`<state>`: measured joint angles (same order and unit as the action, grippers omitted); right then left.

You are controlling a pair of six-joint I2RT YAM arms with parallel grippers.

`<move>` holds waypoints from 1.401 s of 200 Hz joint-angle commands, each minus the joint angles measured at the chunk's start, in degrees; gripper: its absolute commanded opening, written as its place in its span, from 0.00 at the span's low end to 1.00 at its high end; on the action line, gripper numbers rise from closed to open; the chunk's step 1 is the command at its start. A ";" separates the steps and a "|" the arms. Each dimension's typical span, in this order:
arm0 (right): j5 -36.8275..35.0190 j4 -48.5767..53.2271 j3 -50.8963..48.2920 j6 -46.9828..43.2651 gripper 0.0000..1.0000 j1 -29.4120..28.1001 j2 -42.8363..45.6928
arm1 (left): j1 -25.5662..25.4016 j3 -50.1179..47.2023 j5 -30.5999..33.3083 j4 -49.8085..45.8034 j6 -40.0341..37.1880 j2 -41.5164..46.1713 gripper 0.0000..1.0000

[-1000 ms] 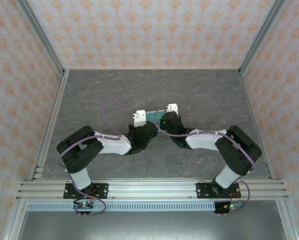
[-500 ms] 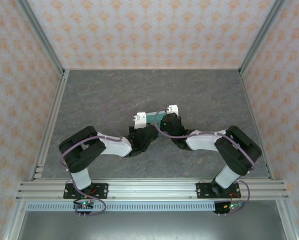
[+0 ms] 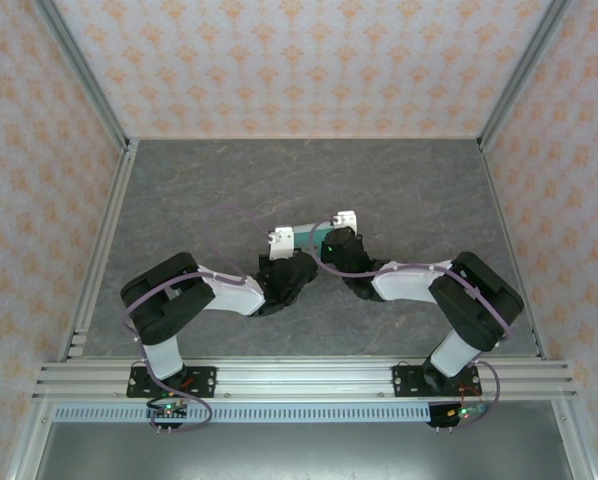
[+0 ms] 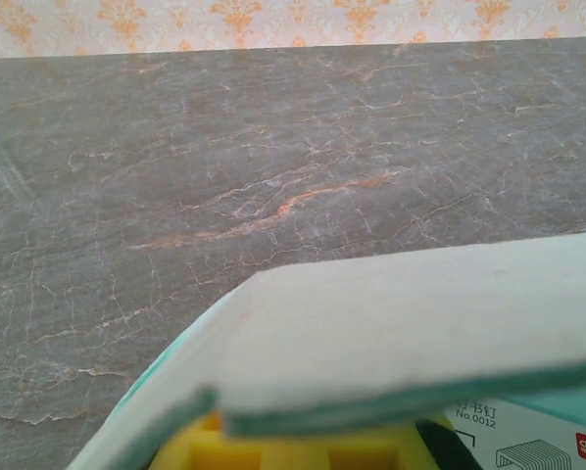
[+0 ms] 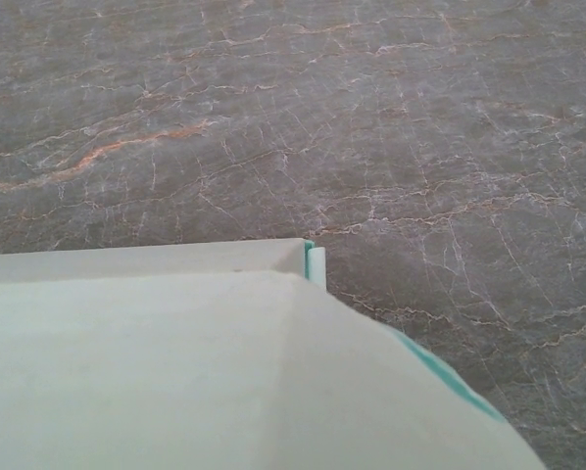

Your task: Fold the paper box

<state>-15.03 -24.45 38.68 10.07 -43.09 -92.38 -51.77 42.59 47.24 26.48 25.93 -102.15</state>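
Observation:
The paper box (image 3: pixel 309 235) is pale mint-green card held between my two grippers at the middle of the table. My left gripper (image 3: pixel 284 246) holds its left end and my right gripper (image 3: pixel 336 236) its right end. In the left wrist view a pale flap of the box (image 4: pixel 420 323) arches over the jaws and hides the fingers. Beneath it show a yellow part (image 4: pixel 273 450) and a white printed label (image 4: pixel 528 436). The right wrist view has a broad creased panel of the box (image 5: pixel 175 372) covering the jaws, with a folded corner (image 5: pixel 308 259) at its far edge.
The grey marbled tabletop (image 3: pixel 379 180) stretches beyond the box to the patterned back wall (image 3: pixel 309 70). Aluminium rails (image 3: pixel 99 250) run along the sides, and a front rail (image 3: pixel 309 375) carries both arm bases.
The left arm has eased slightly to the right and toward the near edge, carrying its end of the box with it. The right arm has barely moved.

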 commanded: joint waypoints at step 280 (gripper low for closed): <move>4.81 17.08 -7.36 4.84 0.40 -0.06 15.44 | -1.76 -1.99 6.19 -2.92 -2.36 -2.53 0.00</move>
<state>-11.99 -13.74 32.91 12.93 -43.35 -82.81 -53.65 41.39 50.52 28.80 23.92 -104.42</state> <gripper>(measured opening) 0.397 0.049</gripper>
